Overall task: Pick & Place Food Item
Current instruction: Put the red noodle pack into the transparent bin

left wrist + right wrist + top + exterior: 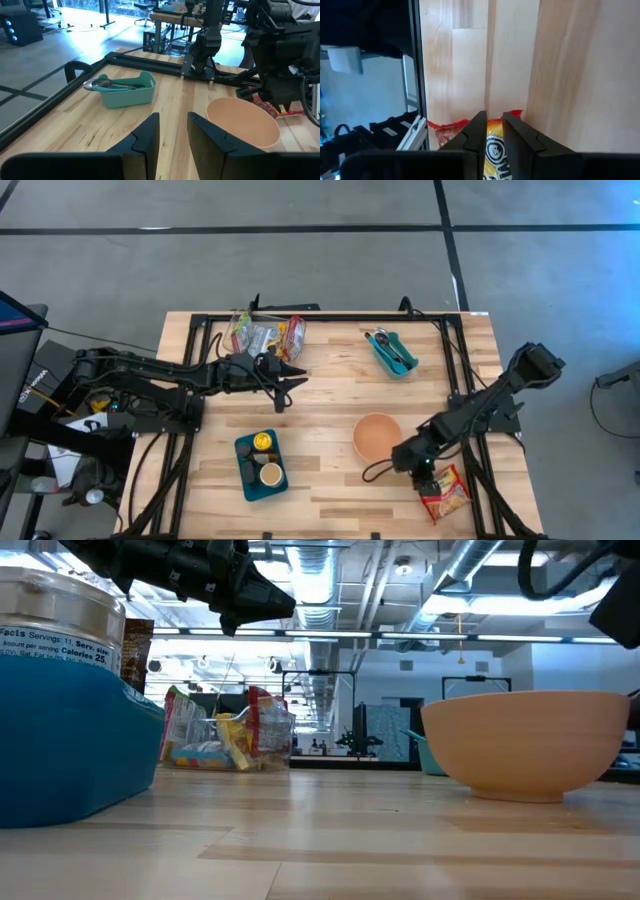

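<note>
A red and yellow snack packet lies flat on the table near its front right corner. My right gripper slants down over the packet's far left end, its fingers only a narrow gap apart. The packet's printed face shows through that gap. A tan bowl stands just left of it. My left gripper hangs above the table's middle, slightly open with nothing between its fingers. My right gripper's fingertips stand at the packet's red end edge, slanting down from the table's right. Whether they touch the packet, I cannot tell. The packet lies flat on the table.
A pile of snack bags lies at the far edge, left of centre. A teal bin with utensils stands at the far right. A blue tray with cans sits near the front, left of the bowl. Black frame rails border the table.
</note>
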Robot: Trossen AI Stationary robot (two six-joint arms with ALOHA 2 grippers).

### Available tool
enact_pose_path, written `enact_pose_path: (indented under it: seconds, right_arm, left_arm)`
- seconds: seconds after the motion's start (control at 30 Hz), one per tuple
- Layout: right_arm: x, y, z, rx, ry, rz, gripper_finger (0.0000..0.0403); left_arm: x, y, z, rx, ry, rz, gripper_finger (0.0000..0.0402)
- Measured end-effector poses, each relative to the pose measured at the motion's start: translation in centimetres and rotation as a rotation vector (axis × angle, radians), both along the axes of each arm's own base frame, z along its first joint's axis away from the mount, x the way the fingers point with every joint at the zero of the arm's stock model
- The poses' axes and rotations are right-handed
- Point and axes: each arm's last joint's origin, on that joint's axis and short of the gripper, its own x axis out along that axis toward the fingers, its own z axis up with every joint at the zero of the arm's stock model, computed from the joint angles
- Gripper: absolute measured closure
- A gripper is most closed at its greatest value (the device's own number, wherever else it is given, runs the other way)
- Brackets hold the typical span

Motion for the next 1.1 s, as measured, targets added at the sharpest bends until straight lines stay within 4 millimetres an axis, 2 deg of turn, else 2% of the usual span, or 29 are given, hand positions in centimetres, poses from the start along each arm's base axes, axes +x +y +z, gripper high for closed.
enact_pose_path:
  seconds: [0.23, 0.5, 0.73, 0.87, 0.93, 1.1]
  right_arm:
    - [0.12, -0.08, -0.2, 0.007, 0.011, 0.004, 0.0346]
    - [0.42, -0.39, -0.21, -0.022, 0.038, -0.113, 0.0346]
    - [0.57, -0.66, -0.14, 0.012, 0.204, -0.346, 0.0346]
    - [0.6, -0.77, -0.09, 0.051, 0.294, -0.413, 0.0346]
    - [0.56, -0.71, -0.08, 0.049, 0.276, -0.383, 0.0346]
    - [0.46, -0.55, -0.08, 0.029, 0.087, -0.121, 0.0346]
  left_arm:
    - [0.0, 0.0, 0.0, 0.0, 0.0, 0.0, 0.0308]
    - [0.0, 0.01, 0.0, 0.0, 0.0, 0.0, 0.0308]
    - [0.0, 0.0, 0.0, 0.0, 0.0, 0.0, 0.0308]
    - [0.0, 0.0, 0.0, 0.0, 0.0, 0.0, 0.0308]
    - [0.0, 0.0, 0.0, 0.0, 0.0, 0.0, 0.0308]
    - [0.0, 0.0, 0.0, 0.0, 0.0, 0.0, 0.0308]
